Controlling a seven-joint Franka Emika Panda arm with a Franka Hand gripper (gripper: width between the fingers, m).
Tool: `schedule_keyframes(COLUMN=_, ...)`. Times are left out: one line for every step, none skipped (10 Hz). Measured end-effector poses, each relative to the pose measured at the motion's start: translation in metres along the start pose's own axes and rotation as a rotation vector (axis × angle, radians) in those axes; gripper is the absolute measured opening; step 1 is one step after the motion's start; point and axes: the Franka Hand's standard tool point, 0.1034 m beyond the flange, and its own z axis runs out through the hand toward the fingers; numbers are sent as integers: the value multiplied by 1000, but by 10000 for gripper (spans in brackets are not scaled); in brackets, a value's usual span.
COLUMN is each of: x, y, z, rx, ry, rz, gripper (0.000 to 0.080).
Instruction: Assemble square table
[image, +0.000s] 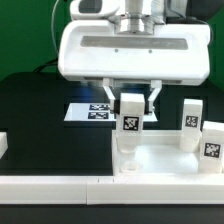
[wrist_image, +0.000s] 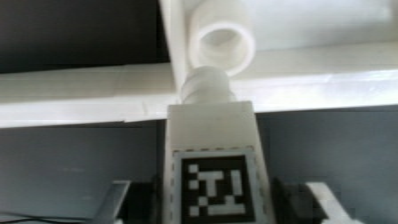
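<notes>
Pincer (image: 131, 93) grips tagged leg (image: 131, 115) upright above panel (image: 160, 157) corner socket (wrist_image: 226, 45), held vertical, probably for screwing in. Two legs (image: 191, 118) stand beside, already fitted.

Even bright light, white plastic glaring; both views soft, wrist view blurrier.

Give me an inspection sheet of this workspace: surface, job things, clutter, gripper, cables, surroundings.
Surface: black table.
Job's things: square table panel lying against the long white rail; one leg held upright over a corner socket; two legs standing on the panel; fourth not seen.
Clutter: nothing seen.
Gripper: gripper shut on the leg.
Cables: one at the top left behind the robot; black cable at the wrist view's bottom left.
Surroundings: marker board, green backdrop.
</notes>
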Motion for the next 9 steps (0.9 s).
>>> schedule_keyframes(x=-1, y=0, z=1, rx=0, ry=-1, rz=-1, gripper=284)
schedule_keyframes(x=-2, y=-1, z=2, rx=0, ry=-3, rz=-2, gripper=284)
schedule_keyframes(x=-4, y=-1, z=4, rx=-1, ry=-7, rz=-3, gripper=284)
schedule_keyframes(x=-7, y=0, z=6, rx=-3, ry=-13, rz=-4, gripper=284)
schedule_keyframes(x=-9, y=0, z=9, rx=-4, ry=-17, rz=-5, gripper=284)
schedule_keyframes(x=-11, y=0, z=10, rx=-5, ry=-21, rz=-6, gripper=284)
schedule_keyframes(x=-13, y=-2, z=12, rx=-5, ry=-21, rz=-9, gripper=284)
schedule_keyframes(x=-13, y=-3, z=12, rx=-3, ry=-21, rz=-10, gripper=284)
schedule_keyframes(x=-12, y=-3, z=12, rx=-4, ry=-17, rz=-11, gripper=284)
